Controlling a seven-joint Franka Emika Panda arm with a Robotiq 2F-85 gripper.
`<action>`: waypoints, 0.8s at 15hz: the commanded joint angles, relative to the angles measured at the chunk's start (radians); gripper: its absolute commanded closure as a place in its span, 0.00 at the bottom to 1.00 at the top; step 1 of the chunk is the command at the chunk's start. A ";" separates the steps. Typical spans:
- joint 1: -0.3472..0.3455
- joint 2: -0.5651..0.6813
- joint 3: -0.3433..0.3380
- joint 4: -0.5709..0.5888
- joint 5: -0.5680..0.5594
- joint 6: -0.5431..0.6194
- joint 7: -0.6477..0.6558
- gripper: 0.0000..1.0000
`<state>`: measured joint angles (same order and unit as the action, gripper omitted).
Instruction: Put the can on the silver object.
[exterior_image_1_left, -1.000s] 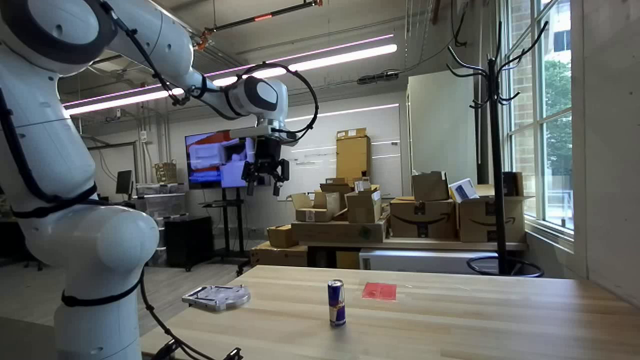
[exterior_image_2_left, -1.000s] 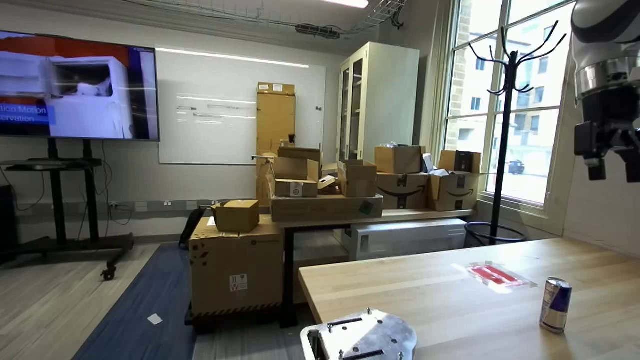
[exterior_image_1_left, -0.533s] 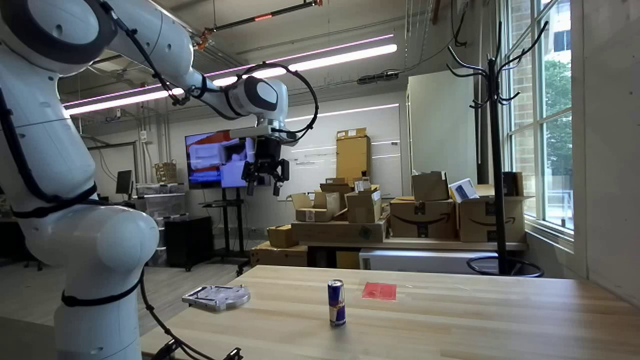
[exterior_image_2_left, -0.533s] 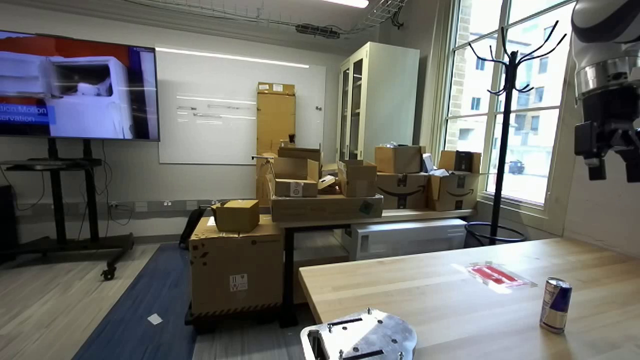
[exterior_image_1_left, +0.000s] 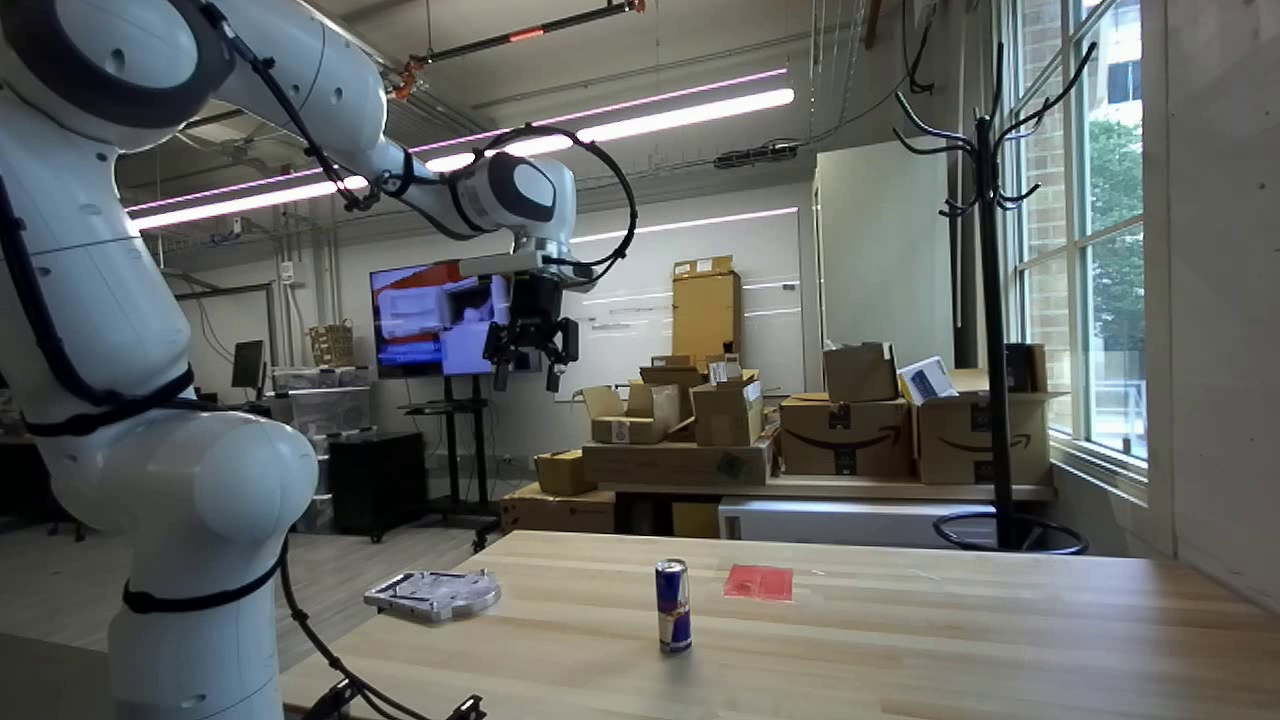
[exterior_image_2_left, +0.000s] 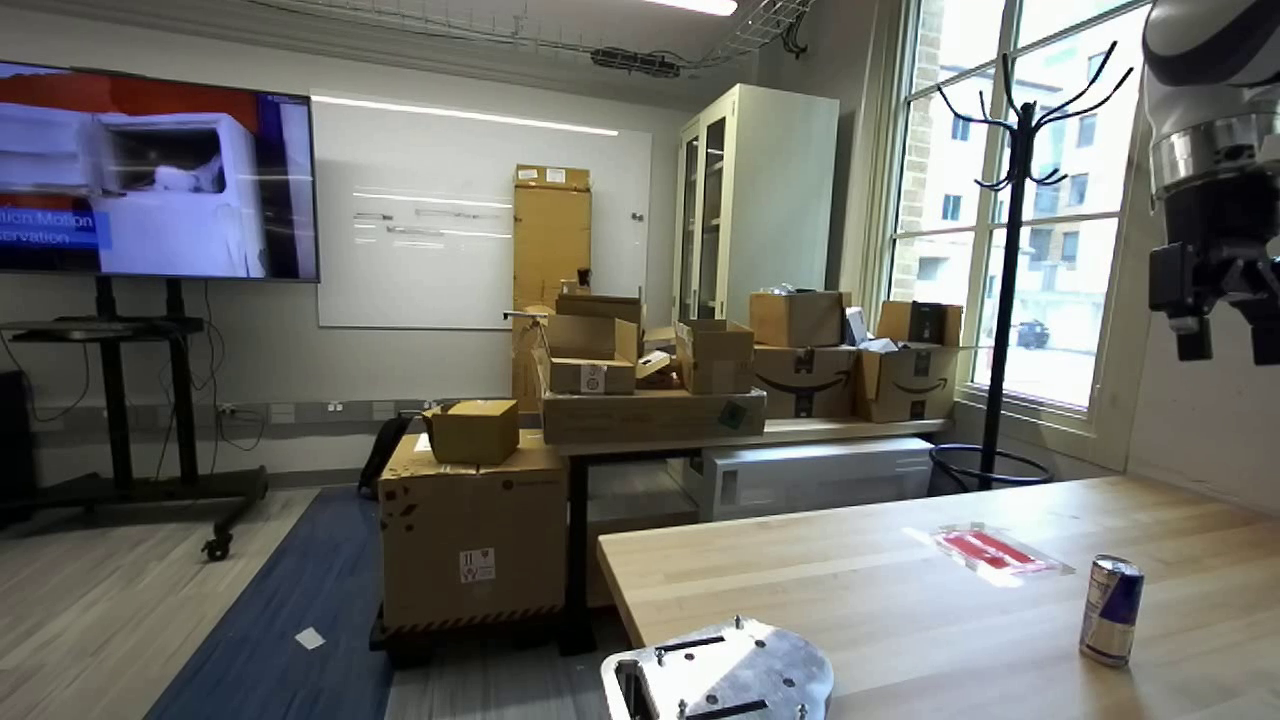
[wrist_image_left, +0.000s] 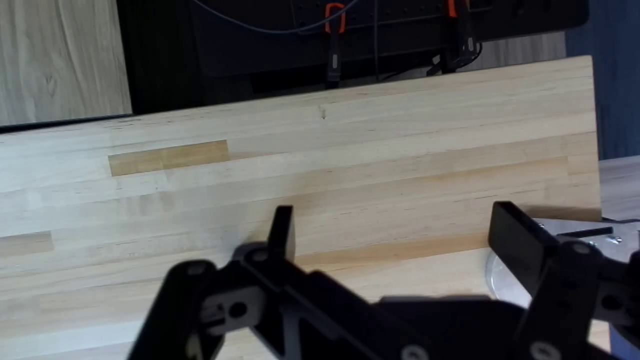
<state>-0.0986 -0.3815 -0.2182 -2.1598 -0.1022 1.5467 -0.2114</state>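
can (exterior_image_1_left: 673, 606): standing on the table (exterior_image_1_left: 850, 640); in an exterior view we are reading it at 5 o'clock from the gripper (exterior_image_1_left: 527, 378), well below
can axis: running upright, roughly parallel to the gripper's downward reach; we are expecting a sideways shift, then descent
gripper: fingers (wrist_image_left: 522, 245) hanging wide apart, holding and touching nothing
silver object (exterior_image_1_left: 433, 594): lying at 9 o'clock from the can, same view

Exterior views across the table (exterior_image_1_left: 900, 640), wrist view downward
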 joint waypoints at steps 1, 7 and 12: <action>-0.012 0.002 0.010 0.002 0.003 -0.002 -0.003 0.00; -0.035 0.141 -0.047 0.093 0.082 0.074 0.016 0.00; -0.084 0.304 -0.102 0.150 0.170 0.247 0.027 0.00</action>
<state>-0.1411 -0.1895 -0.3127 -2.0753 0.0211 1.7341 -0.1960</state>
